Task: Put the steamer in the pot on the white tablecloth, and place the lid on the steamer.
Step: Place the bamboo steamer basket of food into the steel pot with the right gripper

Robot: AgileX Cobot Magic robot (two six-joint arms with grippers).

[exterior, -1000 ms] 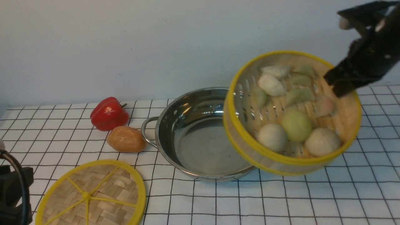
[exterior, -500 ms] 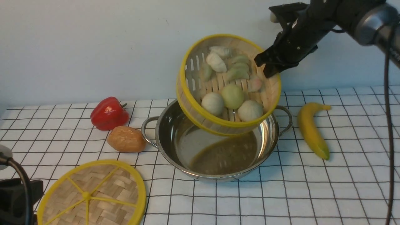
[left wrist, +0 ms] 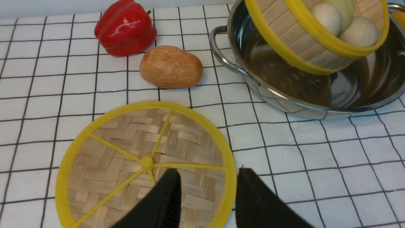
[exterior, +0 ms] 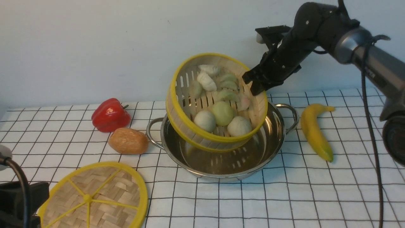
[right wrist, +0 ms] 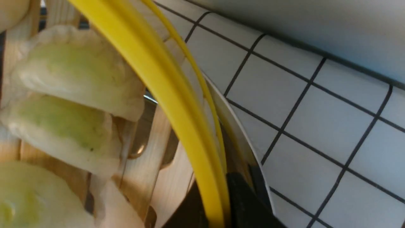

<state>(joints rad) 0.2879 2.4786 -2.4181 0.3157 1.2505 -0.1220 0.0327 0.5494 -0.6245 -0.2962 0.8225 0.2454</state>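
From where I stand this is a robot lab bench dressed up as a kitchen. The desk [exterior: 284, 209] is covered by a white tablecloth [exterior: 348, 190] and backs onto a plain pale wall [exterior: 95, 47]. On it sit a pot [exterior: 272, 136], a steamer [exterior: 202, 103] lid, a red pepper [exterior: 110, 115] and a banana [exterior: 313, 133]. A black robot arm [exterior: 348, 44] trailing cable enters at the upper right.

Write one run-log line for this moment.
right gripper: shut on steamer | steamer: tilted over pot | left gripper: open, near lid
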